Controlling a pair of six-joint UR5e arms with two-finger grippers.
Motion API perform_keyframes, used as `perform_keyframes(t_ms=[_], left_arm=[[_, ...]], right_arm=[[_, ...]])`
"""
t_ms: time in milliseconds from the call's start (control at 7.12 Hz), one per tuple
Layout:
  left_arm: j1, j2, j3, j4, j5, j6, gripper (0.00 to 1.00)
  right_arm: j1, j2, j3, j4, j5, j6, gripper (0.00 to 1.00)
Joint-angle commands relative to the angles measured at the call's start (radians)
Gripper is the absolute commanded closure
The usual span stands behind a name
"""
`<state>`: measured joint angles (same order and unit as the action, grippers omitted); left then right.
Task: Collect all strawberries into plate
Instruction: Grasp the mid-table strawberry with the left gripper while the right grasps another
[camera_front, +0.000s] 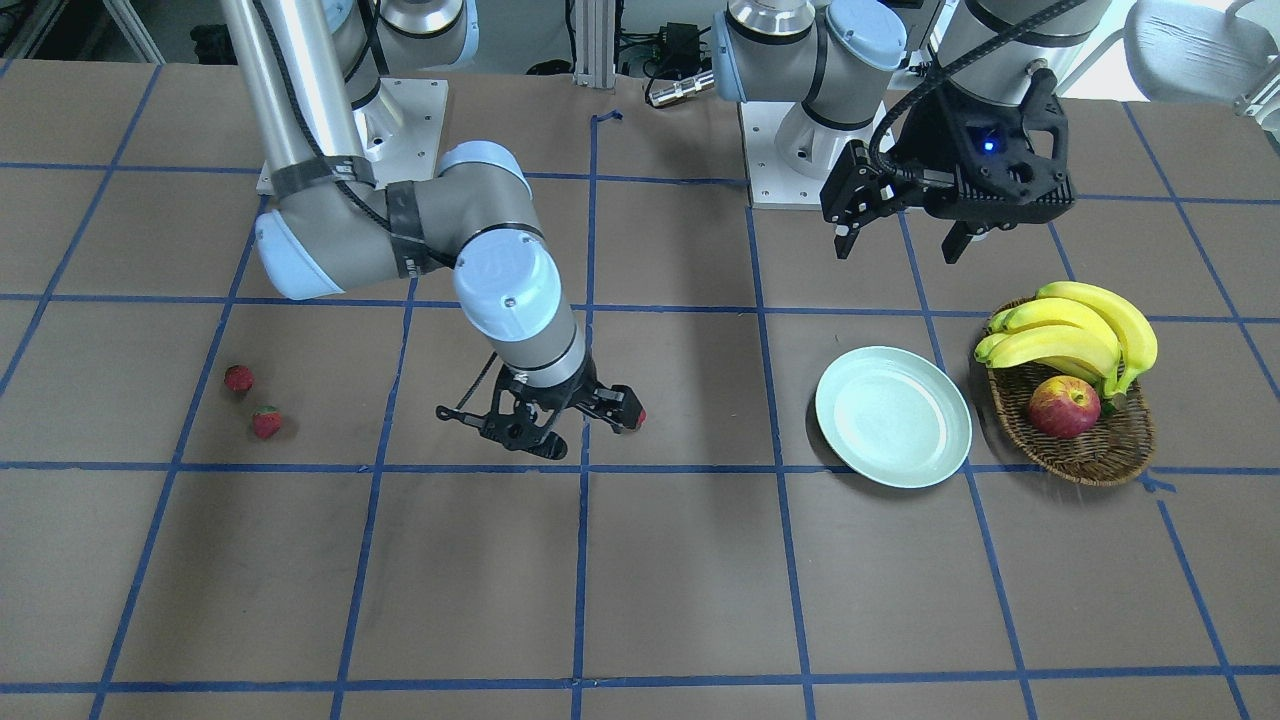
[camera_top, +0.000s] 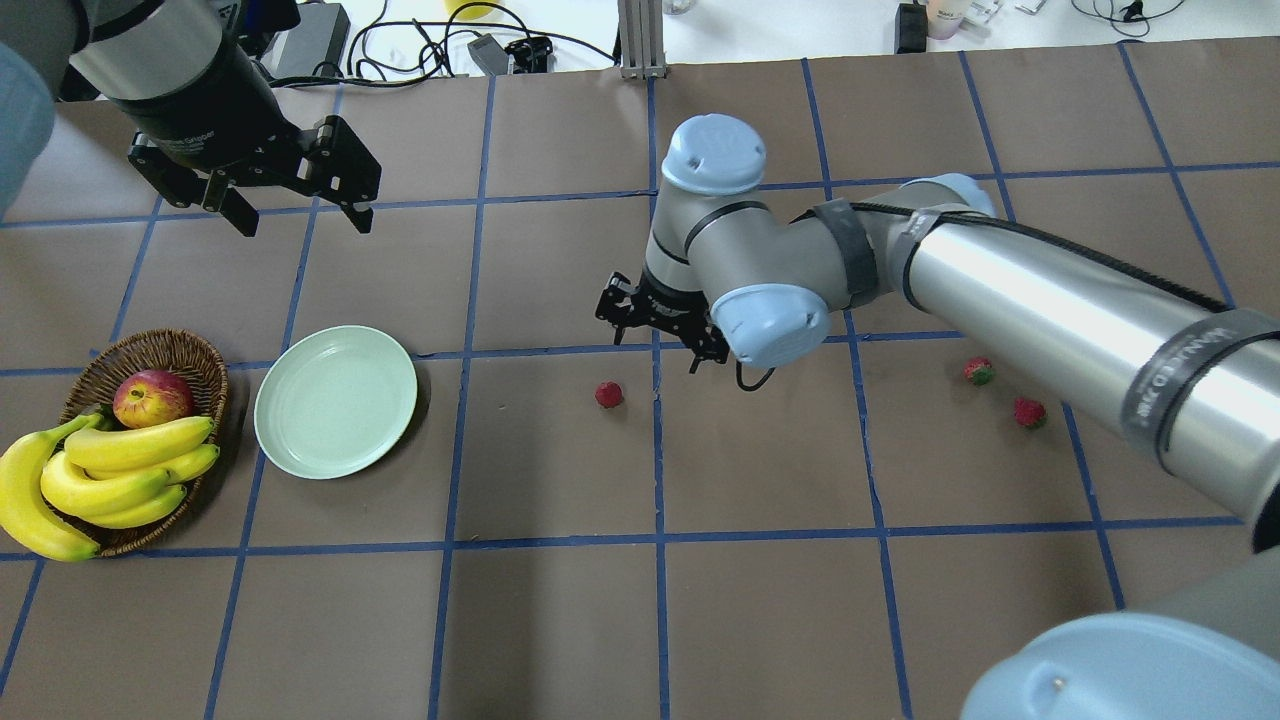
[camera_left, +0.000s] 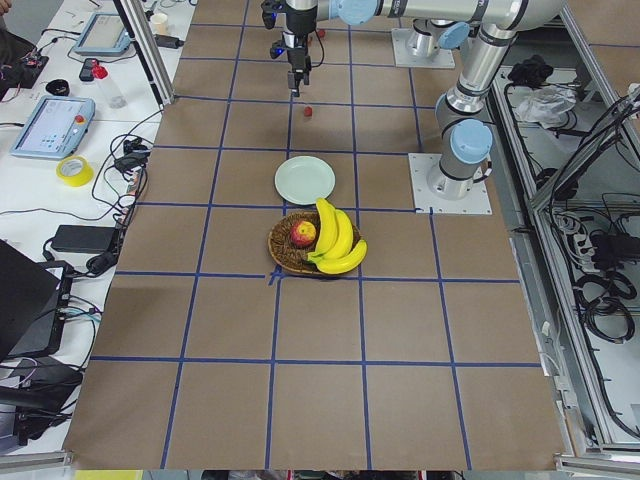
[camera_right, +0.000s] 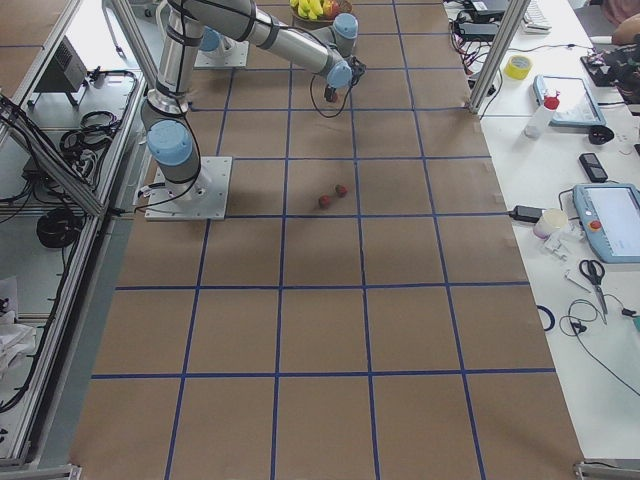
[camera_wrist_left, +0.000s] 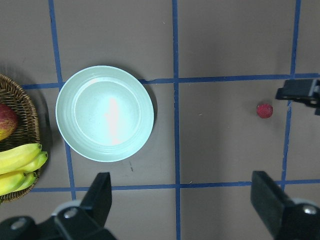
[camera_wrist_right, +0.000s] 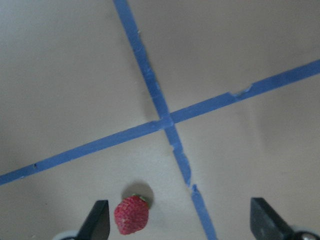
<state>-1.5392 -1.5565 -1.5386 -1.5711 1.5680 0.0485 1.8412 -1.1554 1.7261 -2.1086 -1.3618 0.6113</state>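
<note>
Progress: 0 of 3 strawberries collected. The plate (camera_top: 335, 402) lies bare, so every pick and every carry is left to do.
Step in hand: by my reading, the 1st pick is being lined up; nothing is held yet.
Right gripper (camera_top: 655, 342): fingers spread wide and empty, low over the table (camera_top: 560, 600) by a crossing of blue tape lines.
Nearest strawberry (camera_wrist_right: 131, 215): on the table just inside one finger in the right wrist view, well off the middle of the gap. Whether that finger touches it I cannot tell.
Other 2 strawberries (camera_top: 979, 371) (camera_top: 1029, 412): close together on the table, on the far side of the right gripper from the plate and well apart from it.
Plate position: flat on the table, well apart from the nearest strawberry and just beside the wicker basket (camera_top: 195, 355).
Basket contents: an apple (camera_top: 152, 397) and a bunch of bananas (camera_top: 120, 470) — not part of the job.
Left gripper (camera_top: 301, 212): fingers spread, empty, raised high near the plate; the left wrist view looks straight down on the plate.
Writing: small white print on the left gripper's body, too small to read. Dark lettering on a band round the right arm is too blurred to read — no other labels show.
</note>
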Motion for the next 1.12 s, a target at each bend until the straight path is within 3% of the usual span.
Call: perform_keyframes(t_ms=[0,281,562,983], left_arm=[[-0.013,-0.031,-0.043,0.087,-0.006,-0.016,0.00],[-0.080,-0.118,-0.167,0.335,-0.058,-0.135,0.02],[-0.189,-0.228,-0.221,0.512,-0.060,-0.264,0.02],[-0.303,-0.373,-0.268,0.714,-0.060,-0.399,0.03]], right_arm=[[-0.184,-0.088,0.003,0.143,-0.003,-0.306,0.00],[-0.337,-0.116,0.015,0.215,-0.144,-0.657,0.02],[-0.492,-0.124,0.058,0.211,-0.158,-0.857,0.02],[-0.528,-0.104,0.173,0.094,-0.189,-0.901,0.07]])
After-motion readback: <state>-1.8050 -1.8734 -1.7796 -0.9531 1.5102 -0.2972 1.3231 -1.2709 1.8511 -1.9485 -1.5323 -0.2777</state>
